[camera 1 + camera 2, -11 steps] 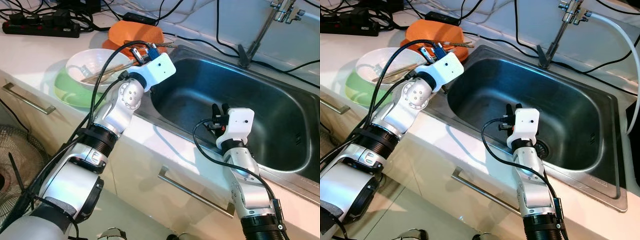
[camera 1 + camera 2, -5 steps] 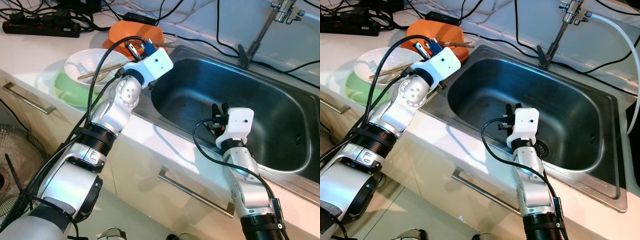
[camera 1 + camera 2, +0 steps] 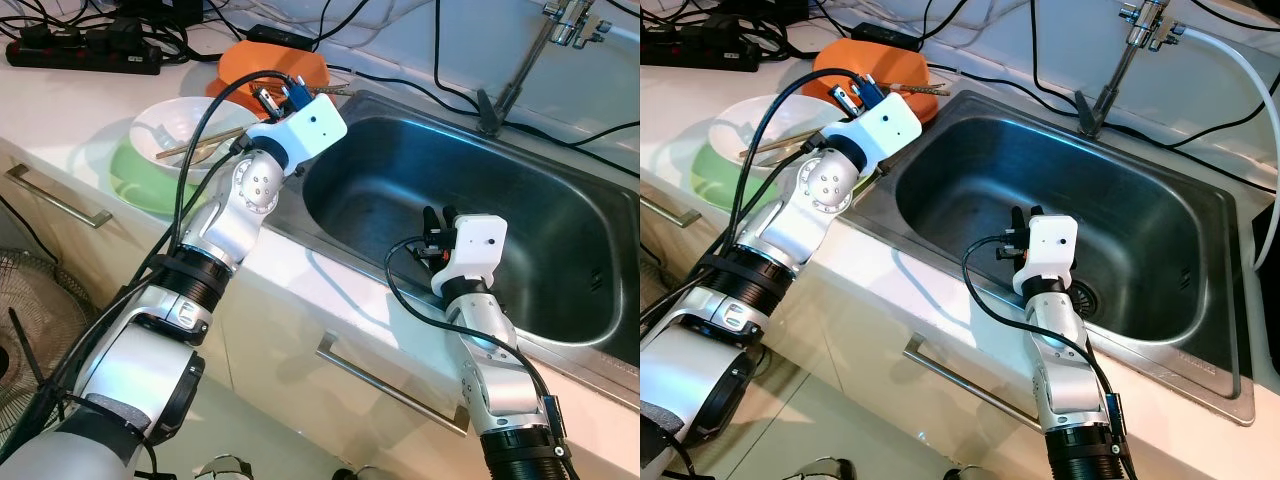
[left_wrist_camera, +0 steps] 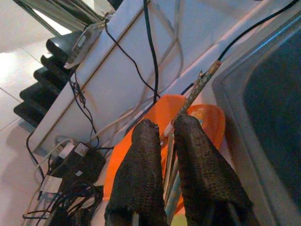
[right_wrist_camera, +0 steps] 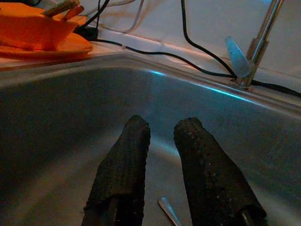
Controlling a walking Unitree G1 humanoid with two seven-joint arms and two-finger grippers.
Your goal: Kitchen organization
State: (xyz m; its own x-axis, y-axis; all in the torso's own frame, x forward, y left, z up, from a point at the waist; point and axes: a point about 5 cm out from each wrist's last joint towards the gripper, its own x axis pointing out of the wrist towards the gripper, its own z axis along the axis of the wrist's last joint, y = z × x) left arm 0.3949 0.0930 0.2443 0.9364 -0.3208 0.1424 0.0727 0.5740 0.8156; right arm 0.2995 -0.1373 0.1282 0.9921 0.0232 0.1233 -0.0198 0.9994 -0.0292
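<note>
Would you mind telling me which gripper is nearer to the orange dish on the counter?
Left. The left gripper hovers right at the orange dish, beside the sink's corner. The right gripper hangs apart from it, over the sink basin.

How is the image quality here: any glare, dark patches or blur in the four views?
Eye views: sharp and evenly lit, with soft sheen on the steel sink. Left wrist view: dull and a little hazy; the left tool fingers are close and soft. Right wrist view: dim basin, a bluish glare streak along its far wall, the right tool fingers dark.
</note>
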